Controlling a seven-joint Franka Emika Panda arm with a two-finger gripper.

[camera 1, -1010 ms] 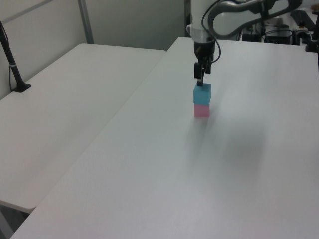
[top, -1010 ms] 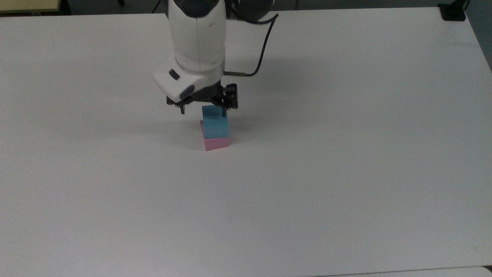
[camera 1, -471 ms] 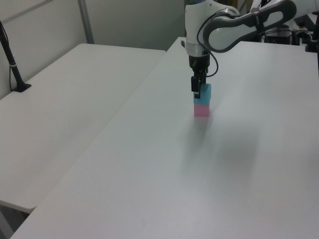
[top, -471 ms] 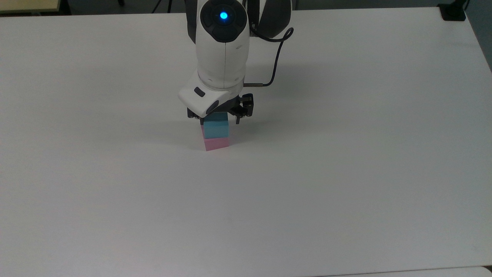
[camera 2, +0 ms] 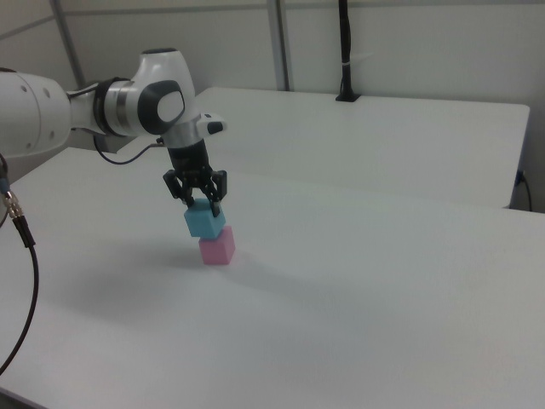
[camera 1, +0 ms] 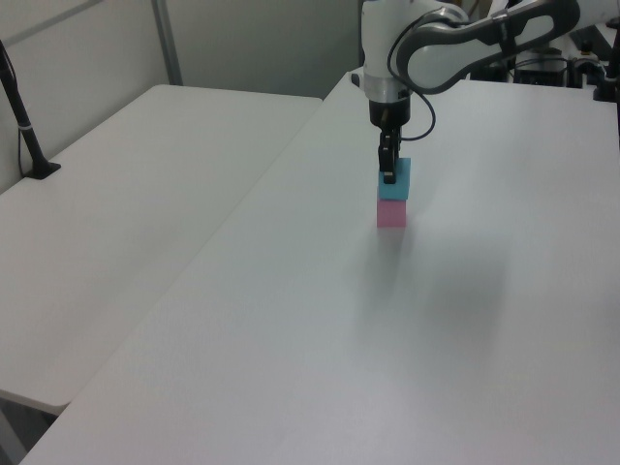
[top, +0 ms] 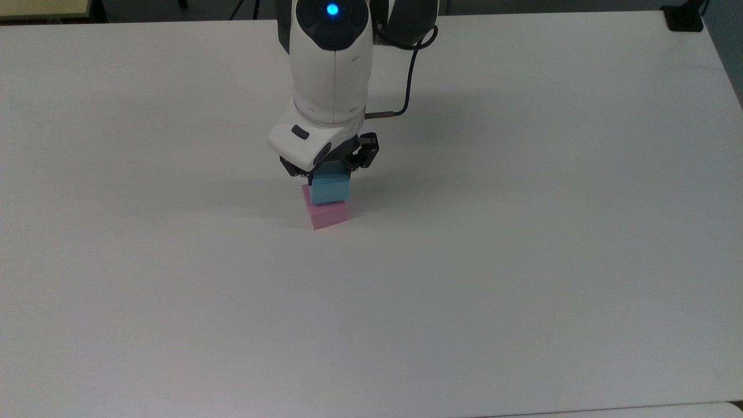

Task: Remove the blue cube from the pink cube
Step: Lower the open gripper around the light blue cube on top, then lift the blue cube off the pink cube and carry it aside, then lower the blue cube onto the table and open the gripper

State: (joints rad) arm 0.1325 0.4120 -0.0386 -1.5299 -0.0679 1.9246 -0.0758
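Compared with half a second ago, the blue cube [camera 2: 205, 222] no longer sits square on the pink cube [camera 2: 217, 245]. In the right view it is shifted toward the right view's left and looks raised a little, and in the top view more of the pink cube's top face now shows on the top view's left. The pincer [camera 2: 196, 201] has come down from above the stack and clenched on the blue cube, one finger on each side of its upper part. This suggests the grasp is made and the lift has just begun, so the task is about half done: the cube must still be carried clear and set down on the white surface [camera 2: 383, 290].

From left to right in the top view, the pink cube [top: 328, 213] rests on the surface [top: 522, 232], and the blue cube [top: 329, 187] stands over it, its far part covered by the pincer [top: 326, 168] and the white wrist. Whether the two cubes still touch cannot be told. In the left view, the pincer [camera 1: 388, 170] hides part of the blue cube [camera 1: 398, 181] above the pink cube [camera 1: 391, 214].
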